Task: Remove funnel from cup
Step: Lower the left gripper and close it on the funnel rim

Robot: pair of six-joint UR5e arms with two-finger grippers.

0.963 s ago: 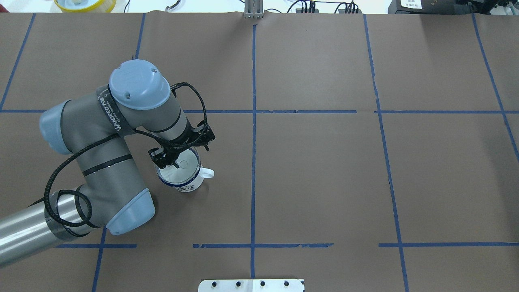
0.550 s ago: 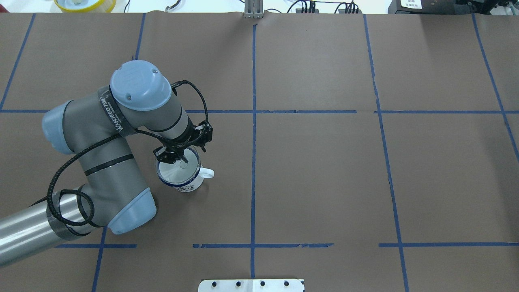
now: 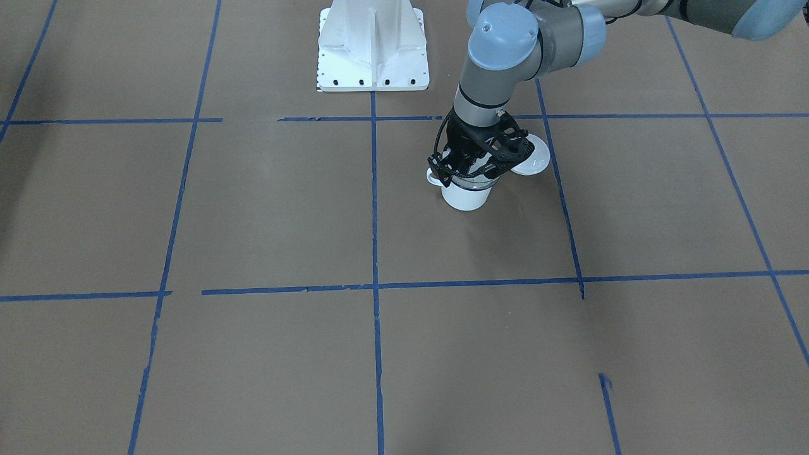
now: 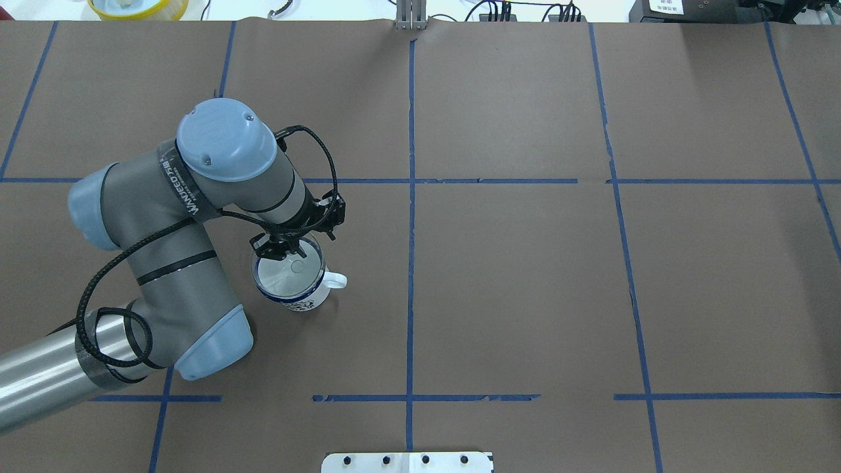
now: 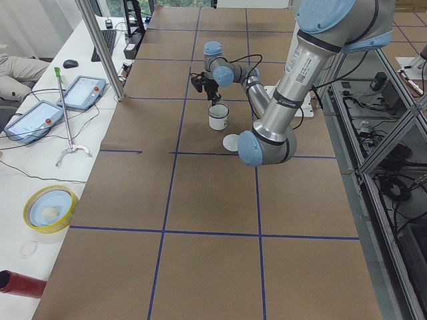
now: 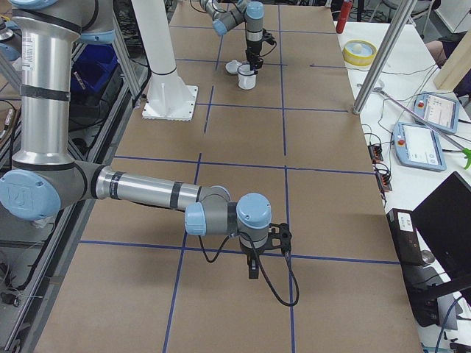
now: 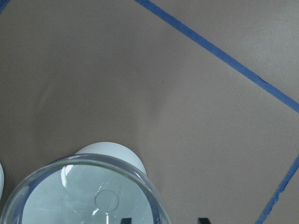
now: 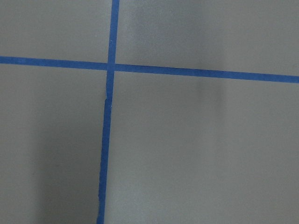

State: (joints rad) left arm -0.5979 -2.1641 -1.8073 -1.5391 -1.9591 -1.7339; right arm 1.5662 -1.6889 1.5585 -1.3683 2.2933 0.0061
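Funnel [image 4: 286,278] in cup [image 4: 303,303]. Cup on counter [image 4: 525,295], left half. Lid [image 3: 531,162] just beside cup, robot's left. Left gripper [image 4: 284,250] over funnel's far rim.

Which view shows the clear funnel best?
The left wrist view: the funnel fills its lower left, rim and spout hole sharp. Overhead shows it small in the cup, by the left claw; front and side views hardly show it.

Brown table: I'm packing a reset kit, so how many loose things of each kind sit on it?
cup: 1
funnel, seated in the cup: 1
lid, white, beside the cup: 1
Total: 3
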